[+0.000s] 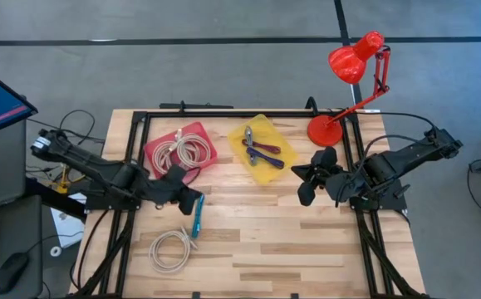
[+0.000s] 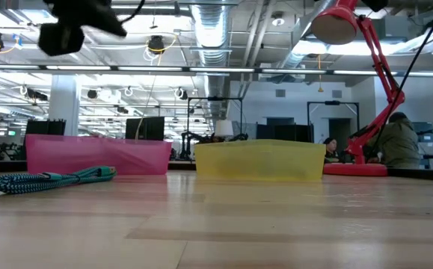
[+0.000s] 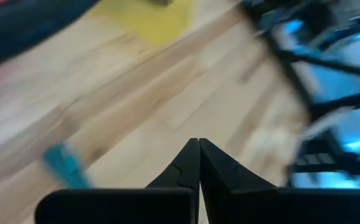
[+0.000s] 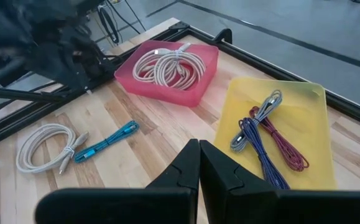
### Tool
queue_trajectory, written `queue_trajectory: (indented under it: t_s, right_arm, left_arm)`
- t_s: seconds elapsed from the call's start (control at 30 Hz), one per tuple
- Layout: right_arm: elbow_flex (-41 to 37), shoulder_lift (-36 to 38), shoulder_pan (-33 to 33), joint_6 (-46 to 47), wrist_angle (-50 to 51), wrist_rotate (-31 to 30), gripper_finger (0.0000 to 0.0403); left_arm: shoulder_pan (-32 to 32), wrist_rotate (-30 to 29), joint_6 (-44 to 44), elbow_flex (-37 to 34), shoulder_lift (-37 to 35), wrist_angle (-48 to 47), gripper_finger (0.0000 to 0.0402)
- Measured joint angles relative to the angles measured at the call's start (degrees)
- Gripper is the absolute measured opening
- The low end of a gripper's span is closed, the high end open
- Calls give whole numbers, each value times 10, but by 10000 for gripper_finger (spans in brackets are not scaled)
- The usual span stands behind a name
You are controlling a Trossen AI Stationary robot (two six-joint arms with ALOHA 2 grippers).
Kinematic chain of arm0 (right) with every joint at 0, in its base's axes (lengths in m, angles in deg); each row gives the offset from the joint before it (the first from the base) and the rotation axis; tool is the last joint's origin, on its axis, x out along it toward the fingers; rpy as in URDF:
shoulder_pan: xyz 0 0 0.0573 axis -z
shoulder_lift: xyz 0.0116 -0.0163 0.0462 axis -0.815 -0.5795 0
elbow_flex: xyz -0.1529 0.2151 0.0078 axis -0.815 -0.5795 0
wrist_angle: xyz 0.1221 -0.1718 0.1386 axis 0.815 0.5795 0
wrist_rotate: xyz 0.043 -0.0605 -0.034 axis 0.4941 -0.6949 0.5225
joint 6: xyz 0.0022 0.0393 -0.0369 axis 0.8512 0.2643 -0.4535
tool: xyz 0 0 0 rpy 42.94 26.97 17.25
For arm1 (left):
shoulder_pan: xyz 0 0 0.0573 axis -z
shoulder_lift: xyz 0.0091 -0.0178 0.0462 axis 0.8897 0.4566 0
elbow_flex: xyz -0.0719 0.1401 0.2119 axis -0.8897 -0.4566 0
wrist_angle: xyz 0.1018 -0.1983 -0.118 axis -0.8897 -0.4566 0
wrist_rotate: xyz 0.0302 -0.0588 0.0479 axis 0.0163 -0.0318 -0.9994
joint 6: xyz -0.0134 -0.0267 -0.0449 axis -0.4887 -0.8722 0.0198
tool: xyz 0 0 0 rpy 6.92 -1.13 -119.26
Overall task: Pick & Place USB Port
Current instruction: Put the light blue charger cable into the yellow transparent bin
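Left end effector hangs above the bench with its two tips pressed together and nothing between them, as I see plainly in the left wrist view. Just beneath and beside it lies the teal cable, stretched straight on the wood between the pink tray and the loose white cable coil. I take the teal cable as my target, though I cannot make out its plug ends well enough to be sure which is the USB end.

My main worry is a miss: the tips are closed on air, so I judge a grasp attempt has come up empty, or the tool must reopen before dropping. Descending with closed tips would only shove the cable sideways. It is thin and lies flat, so it could slip out of a shallow pinch. The white coil sits near enough that a wide approach might snag it too.

The pink tray already holds a white cable bundle; the yellow tray holds blue and red cables. I cannot tell which is the destination. The right end effector waits closed and empty beside the red lamp.
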Motion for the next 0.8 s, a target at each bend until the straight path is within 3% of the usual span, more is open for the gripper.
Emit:
queue_trajectory:
  t_s: [0.27, 0.53, 0.8]
  right_arm:
    - [0, 0, 0, 0, 0, 0, 1]
    - [0, 0, 0, 0, 1, -1, 1]
    - [0, 0, 0, -3, 2, -2, 1]
  left_arm:
    - [2, 76, -138, 16, 68, -158, 2]
    - [2, 118, -160, 16, 107, -150, 3]
    - [2, 88, -154, 11, 112, -141, 6]
